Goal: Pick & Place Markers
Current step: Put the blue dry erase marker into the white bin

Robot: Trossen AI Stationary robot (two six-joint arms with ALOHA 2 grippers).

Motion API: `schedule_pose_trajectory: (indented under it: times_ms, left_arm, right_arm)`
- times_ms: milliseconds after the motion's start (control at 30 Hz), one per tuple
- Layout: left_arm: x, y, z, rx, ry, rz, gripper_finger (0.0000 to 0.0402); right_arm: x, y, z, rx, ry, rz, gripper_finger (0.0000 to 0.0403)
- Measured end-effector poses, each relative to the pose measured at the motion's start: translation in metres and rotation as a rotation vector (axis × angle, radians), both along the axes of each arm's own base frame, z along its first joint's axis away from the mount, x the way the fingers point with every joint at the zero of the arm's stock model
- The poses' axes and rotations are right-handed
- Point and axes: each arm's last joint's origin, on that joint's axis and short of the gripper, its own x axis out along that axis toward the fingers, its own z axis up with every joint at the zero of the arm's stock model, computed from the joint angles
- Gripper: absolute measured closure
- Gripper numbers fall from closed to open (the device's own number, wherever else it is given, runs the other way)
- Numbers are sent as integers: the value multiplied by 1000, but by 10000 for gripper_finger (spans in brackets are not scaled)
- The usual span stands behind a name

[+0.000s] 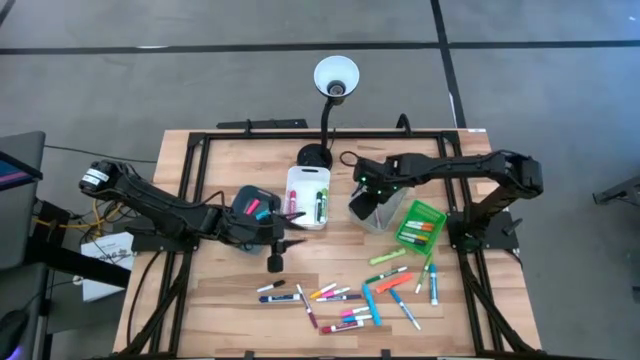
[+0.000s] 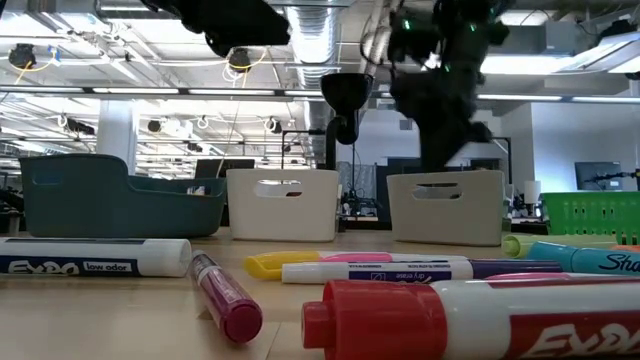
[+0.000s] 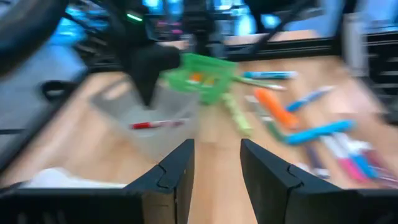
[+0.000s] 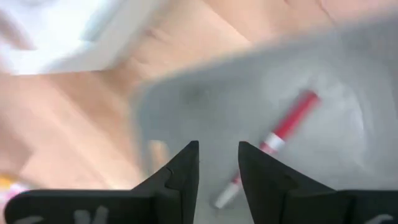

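High view, right end effector [image 4: 217,165] over grey bin [image 4: 261,81], fingers parted (empty), red marker [image 4: 280,140] inside, left end effector [image 3: 216,165] released.

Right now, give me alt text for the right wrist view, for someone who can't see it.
The right gripper, its jaws apart and empty, hangs over a grey rectangular plastic bin where a red-capped white marker lies on the floor. Pale wooden table shows beside the bin.

Pale wood-grain table [image 1: 230,290], glossy markers [image 1: 345,300]
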Motion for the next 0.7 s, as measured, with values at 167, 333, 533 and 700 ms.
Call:
schedule_pose_trajectory:
  times_ms: [167,333,533,700]
  left_arm:
    - [-3,-9,-5,-114,60,-224,276]
    - [-16,-16,-31,-188,155,-262,276]
    - [-36,-26,-60,-306,265,-243,276]
    - [-48,-40,-70,-368,307,-247,276]
  right_arm:
    - [21,23,33,-59,-150,176,300]
    - [34,59,48,-96,-284,346,300]
    - [37,89,47,-169,-304,403,300]
    - [37,102,48,-235,-324,409,300]
